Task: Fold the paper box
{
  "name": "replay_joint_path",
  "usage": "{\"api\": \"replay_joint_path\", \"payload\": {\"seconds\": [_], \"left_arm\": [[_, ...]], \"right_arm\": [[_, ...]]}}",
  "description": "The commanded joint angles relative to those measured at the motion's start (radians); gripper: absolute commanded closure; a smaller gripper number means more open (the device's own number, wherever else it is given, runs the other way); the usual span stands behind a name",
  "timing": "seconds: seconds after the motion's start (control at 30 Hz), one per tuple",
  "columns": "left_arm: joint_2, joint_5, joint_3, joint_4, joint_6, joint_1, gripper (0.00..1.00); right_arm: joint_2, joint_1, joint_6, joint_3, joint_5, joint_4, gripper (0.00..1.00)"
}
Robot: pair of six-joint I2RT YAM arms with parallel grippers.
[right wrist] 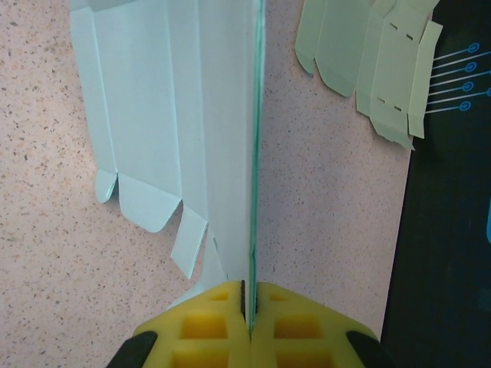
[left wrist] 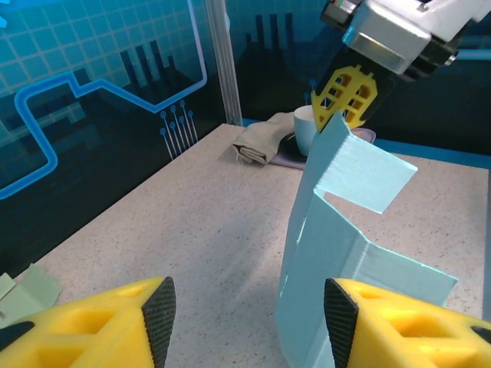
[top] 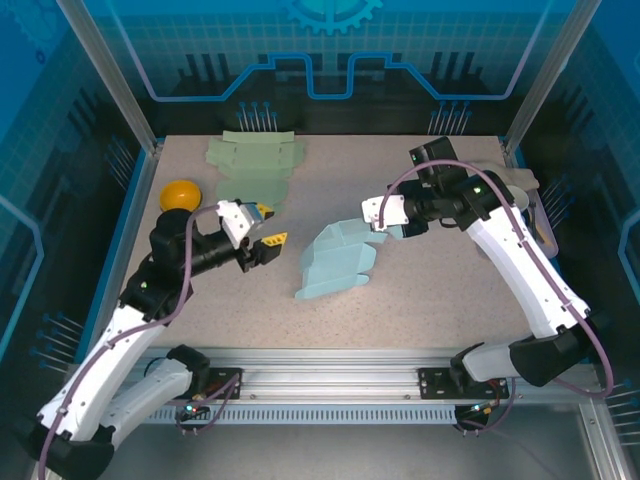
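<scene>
Above the middle of the speckled tabletop (top: 430, 300): a pale blue paper box blank (top: 338, 265), partly folded, hanging from the right gripper, off the surface. Runs with its long axis slanting from near-left to far-right in the overhead view.

Right gripper (right wrist: 249, 295): clamped on the far-right edge of the raised panel, with yellow fingertips (right wrist: 207, 314) pressed together and nothing but the thin sheet between. Holds that panel upright, edge-on to the wrist camera, with tabbed flaps hanging to one side below.

Left gripper (top: 268, 243): jaws apart, about half spread, gripping nothing. Brackets open air between its black pads (left wrist: 157, 314), facing the near-left end of the box, near it but not touching. Points at the box from its left, high over the table.

Deciding relation: lies to the right of the left gripper, just beyond its tips, with the free end turned toward it. Makes the left gripper the nearer free effector, given the right one's job as anchor. Seems to call for a short reach forward to meet the hanging wall or the loose flap at its top. Probably wants an approach across the long axis rather than along it, to press a crease instead of shoving the whole blank.

Well apart from all this: flat pale green card blanks (top: 253, 155) at the far edge, and a round orange bowl (top: 181, 194) at far left.
</scene>
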Motion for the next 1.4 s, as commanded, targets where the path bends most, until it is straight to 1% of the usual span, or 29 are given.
{"api": "replay_joint_path", "payload": {"seconds": [0.0, 0.03, 0.17, 0.23, 0.33, 0.47, 0.53, 0.63, 0.73, 0.77, 0.83, 0.87, 0.93, 0.97, 1.03, 1.1, 1.2, 1.27, 1.37], "left_arm": [[0.061, 0.003, -0.022, -0.024, -0.031, 0.010, 0.43], [0.081, 0.006, -0.021, -0.025, -0.024, 0.008, 0.44], [0.166, 0.083, 0.020, -0.007, -0.027, 0.006, 0.44], [0.200, 0.090, 0.046, -0.002, -0.027, -0.010, 0.44], [0.235, 0.117, 0.080, -0.007, -0.010, -0.060, 0.43], [0.274, 0.134, 0.099, -0.012, 0.000, -0.147, 0.43], [0.297, 0.141, 0.098, 0.003, -0.014, -0.176, 0.43], [0.327, 0.134, 0.089, 0.055, -0.039, -0.196, 0.43], [0.348, 0.113, 0.083, 0.122, -0.070, -0.199, 0.47], [0.357, 0.099, 0.084, 0.145, -0.083, -0.200, 0.52], [0.366, 0.070, 0.085, 0.183, -0.103, -0.202, 0.75], [0.368, 0.058, 0.082, 0.205, -0.114, -0.202, 0.81], [0.367, 0.056, 0.075, 0.236, -0.126, -0.203, 0.84], [0.365, 0.055, 0.073, 0.241, -0.132, -0.203, 0.82], [0.356, 0.047, 0.067, 0.234, -0.137, -0.203, 0.76], [0.333, 0.028, 0.045, 0.221, -0.144, -0.204, 0.71], [0.264, -0.025, 0.003, 0.174, -0.180, -0.203, 0.60], [0.182, -0.073, -0.047, 0.140, -0.226, -0.203, 0.53], [0.028, -0.159, -0.178, 0.167, -0.347, -0.202, 0.45]], "right_arm": [[-0.021, -0.006, 0.001, -0.007, -0.064, 0.007, 1.00], [-0.025, -0.005, -0.002, -0.010, -0.069, 0.007, 1.00], [-0.036, 0.000, -0.004, -0.027, -0.081, 0.014, 1.00], [-0.039, 0.002, -0.003, -0.031, -0.091, 0.015, 1.00], [-0.041, 0.005, 0.007, -0.033, -0.102, 0.016, 1.00], [-0.031, 0.005, 0.020, -0.025, -0.101, 0.013, 1.00], [-0.027, 0.005, 0.027, -0.013, -0.116, 0.008, 1.00], [-0.020, 0.006, 0.033, 0.000, -0.141, -0.003, 1.00], [-0.021, 0.007, 0.033, -0.003, -0.150, -0.004, 1.00], [-0.021, 0.006, 0.034, -0.008, -0.152, -0.002, 1.00], [-0.022, 0.006, 0.034, -0.019, -0.157, 0.001, 1.00], [-0.025, 0.006, 0.036, -0.028, -0.158, 0.004, 1.00], [-0.028, 0.006, 0.039, -0.042, -0.157, 0.010, 1.00], [-0.030, 0.006, 0.040, -0.049, -0.156, 0.013, 1.00], [-0.030, 0.002, 0.043, -0.057, -0.154, 0.019, 1.00], [-0.031, -0.009, 0.049, -0.055, -0.161, 0.021, 1.00], [-0.040, -0.037, 0.051, -0.050, -0.186, 0.022, 1.00], [-0.053, -0.070, 0.050, -0.049, -0.210, 0.024, 1.00], [-0.072, -0.117, 0.048, -0.048, -0.258, 0.033, 1.00]]}}
